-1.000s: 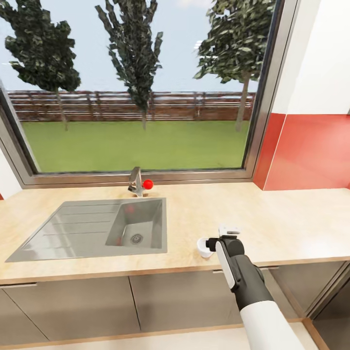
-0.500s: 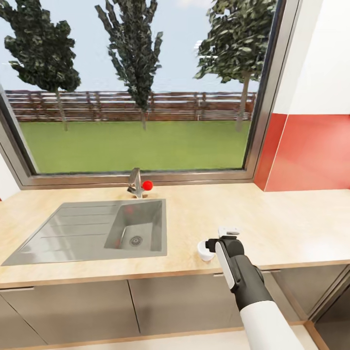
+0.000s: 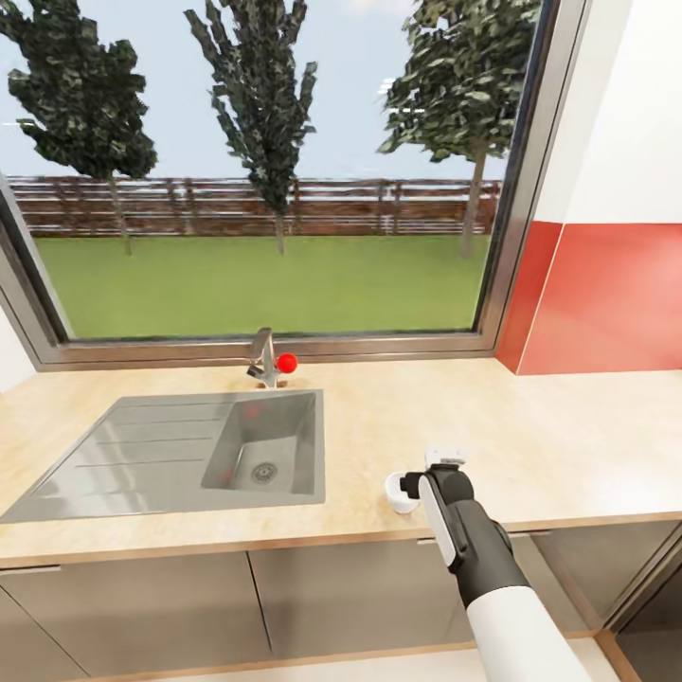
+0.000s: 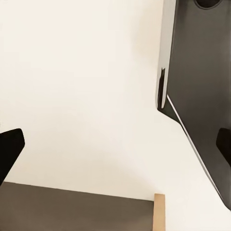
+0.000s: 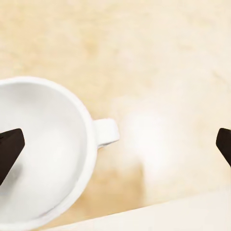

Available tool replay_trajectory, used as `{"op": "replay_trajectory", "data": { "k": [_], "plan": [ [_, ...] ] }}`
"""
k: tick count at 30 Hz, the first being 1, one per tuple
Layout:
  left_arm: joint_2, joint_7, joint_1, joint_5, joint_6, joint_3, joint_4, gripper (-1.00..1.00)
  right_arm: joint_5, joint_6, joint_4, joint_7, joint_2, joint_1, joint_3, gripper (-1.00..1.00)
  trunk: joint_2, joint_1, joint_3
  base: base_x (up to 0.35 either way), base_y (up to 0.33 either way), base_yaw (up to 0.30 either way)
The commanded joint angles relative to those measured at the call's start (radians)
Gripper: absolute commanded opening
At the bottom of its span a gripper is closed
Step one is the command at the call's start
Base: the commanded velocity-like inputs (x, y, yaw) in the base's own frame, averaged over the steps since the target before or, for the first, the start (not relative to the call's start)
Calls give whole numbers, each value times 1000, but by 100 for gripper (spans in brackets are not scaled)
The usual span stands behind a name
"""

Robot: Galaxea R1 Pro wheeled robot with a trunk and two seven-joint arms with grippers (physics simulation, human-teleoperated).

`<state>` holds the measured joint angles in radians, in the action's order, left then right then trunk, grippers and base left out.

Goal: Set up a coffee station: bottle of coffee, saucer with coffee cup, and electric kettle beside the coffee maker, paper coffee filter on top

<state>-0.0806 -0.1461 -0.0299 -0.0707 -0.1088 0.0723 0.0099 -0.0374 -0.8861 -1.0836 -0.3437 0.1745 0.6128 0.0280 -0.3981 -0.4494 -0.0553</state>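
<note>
Head view. Worktop (image 3: pixel 568 445): light beige wood-grain, over grey cabinet fronts, running under a wide window. Sink (image 3: pixel 142 455): inset grey steel, with a tap (image 3: pixel 264 356) carrying a red knob behind its basin. Coffee cup (image 3: pixel 396 493): small, white, to the right of the sink, close to the worktop's front edge. Right gripper (image 3: pixel 417 485): at the end of a dark-and-white arm reaching in from below, poised over the cup; its spread cannot be read from this angle.

Left wrist view. Left gripper (image 4: pixel 115 144): two dark fingertips at opposite edges of the picture, set wide apart, nothing between them. Behind them a pale plain surface and a dark panel; no task item here.

Right wrist view. Coffee cup (image 5: pixel 43 154): seen from straight above, empty white bowl, loop handle pointing toward the middle of the gap. Right gripper (image 5: pixel 115 144): fingertips far apart; one lies over the cup's bowl, the other well off past the handle, over bare worktop (image 5: pixel 159 57). The cup is not clamped.

Step in hand, by judgement: the cup-on-saucer part, at the pick-up of the cup. Next move calls for lowering so the fingertips straddle the cup's wall or handle, then closing firmly enough that the smooth rounded cup does not slip.
</note>
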Motion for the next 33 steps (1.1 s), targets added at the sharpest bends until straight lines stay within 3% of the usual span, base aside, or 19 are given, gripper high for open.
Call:
{"op": "replay_trajectory", "data": {
  "k": [1,33],
  "plan": [
    [0,-3,0,-8,-5,7,1,100,-4,-4,2,-6,0,1,1,100,-2,-1,-2,18,0,0],
    [1,-3,-4,-8,-5,7,1,100,-5,-2,16,-5,0,0,0,100,-2,-1,-2,29,0,0]
  ]
}}
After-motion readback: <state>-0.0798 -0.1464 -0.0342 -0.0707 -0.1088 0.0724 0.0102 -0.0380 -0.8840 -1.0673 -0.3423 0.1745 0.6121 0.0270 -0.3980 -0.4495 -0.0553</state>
